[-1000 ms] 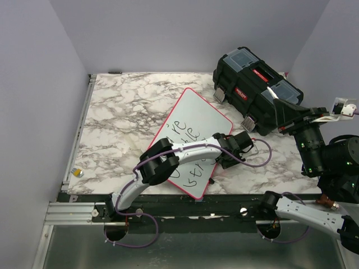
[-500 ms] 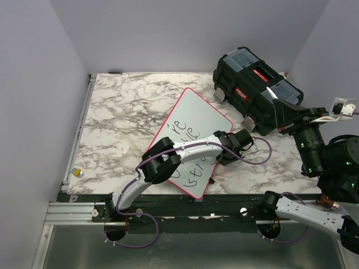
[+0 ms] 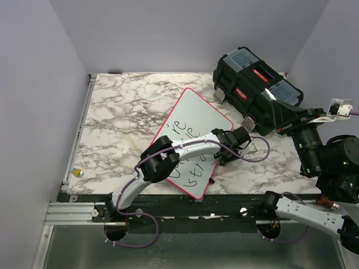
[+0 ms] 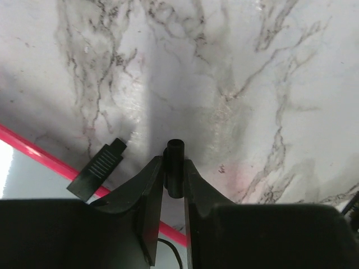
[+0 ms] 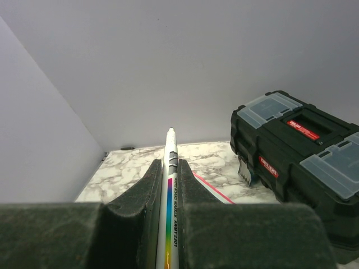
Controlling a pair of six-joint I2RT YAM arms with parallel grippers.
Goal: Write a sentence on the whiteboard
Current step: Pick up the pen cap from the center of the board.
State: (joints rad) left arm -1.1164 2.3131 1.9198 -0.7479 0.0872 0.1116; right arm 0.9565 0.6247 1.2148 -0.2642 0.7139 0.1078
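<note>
The whiteboard, white with a red-pink rim, lies tilted on the marble table. The sentence is in black marker, and my left arm covers part of it. My left gripper sits at the board's right edge. In the left wrist view the left gripper is closing on a small black marker cap, just above the table beside the red rim and a black clip. My right gripper is raised near the toolbox. It is shut on a white marker with a rainbow stripe.
A black toolbox stands at the back right, also in the right wrist view as the toolbox. A small yellow object lies at the table's left edge. Grey walls close in the left, back and right sides.
My left gripper's jaws have closed in around the black cap and the wrist has shifted slightly toward the back. The right arm has barely moved.
</note>
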